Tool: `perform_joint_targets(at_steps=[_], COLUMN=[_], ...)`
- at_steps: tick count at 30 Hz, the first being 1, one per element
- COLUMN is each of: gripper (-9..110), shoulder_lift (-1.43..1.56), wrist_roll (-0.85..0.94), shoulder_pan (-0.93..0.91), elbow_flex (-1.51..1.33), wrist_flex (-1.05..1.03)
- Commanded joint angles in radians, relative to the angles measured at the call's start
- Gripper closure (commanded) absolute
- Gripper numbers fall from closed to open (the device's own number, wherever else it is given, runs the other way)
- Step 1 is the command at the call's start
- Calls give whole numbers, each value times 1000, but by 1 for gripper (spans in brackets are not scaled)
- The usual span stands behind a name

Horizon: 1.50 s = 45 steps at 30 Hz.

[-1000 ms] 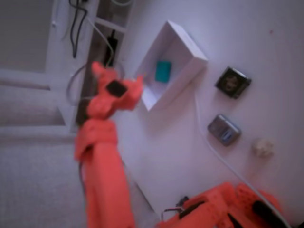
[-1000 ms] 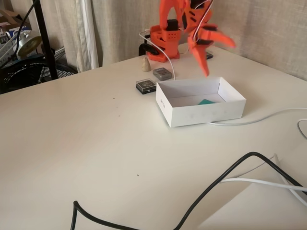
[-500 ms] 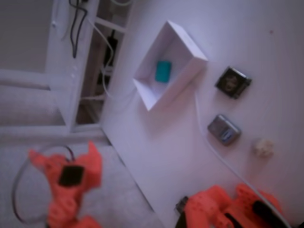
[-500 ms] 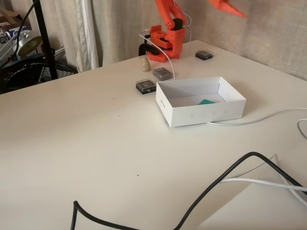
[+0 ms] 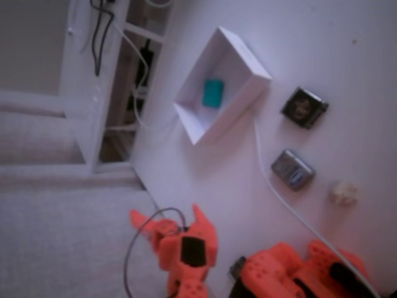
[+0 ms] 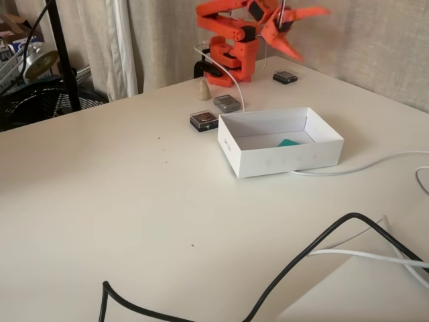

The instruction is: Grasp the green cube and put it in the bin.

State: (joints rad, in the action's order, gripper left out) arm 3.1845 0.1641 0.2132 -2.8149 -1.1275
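The gripper (image 6: pixel 301 30) hangs above the table with its fingers spread and nothing between them. The green cube (image 5: pixel 213 93) lies on the floor of the bin (image 6: pixel 268 163), well apart from the gripper and below it. The bin stands nearer the camera than the gripper in a fixed view.

One fixed view looks down from high above, tilted and blurry. The table (image 5: pixel 322 93) fills its right side, the floor its left, and the arm's base (image 5: pixel 291 276) sits at 5 o'clock. The other fixed view stands low and close at the table's (image 6: pixel 120 201) near edge, looking across to the base (image 6: pixel 231 60) at 12 o'clock. Both show the white bin (image 5: pixel 248 62) (image 6: pixel 281 161), the base and the small cases beside it.
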Motion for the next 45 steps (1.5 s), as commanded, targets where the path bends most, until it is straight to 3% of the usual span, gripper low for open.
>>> perform_joint_targets(at_steps=[1, 5, 10, 14, 19, 45], gripper=[48, 69, 76, 96, 110, 109], shoulder_lift=[66, 124, 124, 124, 124, 124], wrist_roll=[9, 12, 15, 25, 28, 26], shoulder_pan=[-3, 2, -6, -21, -21, -21], elbow_flex=[-6, -23, -77, -124, -126, -126], wrist_flex=[-135, -244, -229, -209, -207, -207])
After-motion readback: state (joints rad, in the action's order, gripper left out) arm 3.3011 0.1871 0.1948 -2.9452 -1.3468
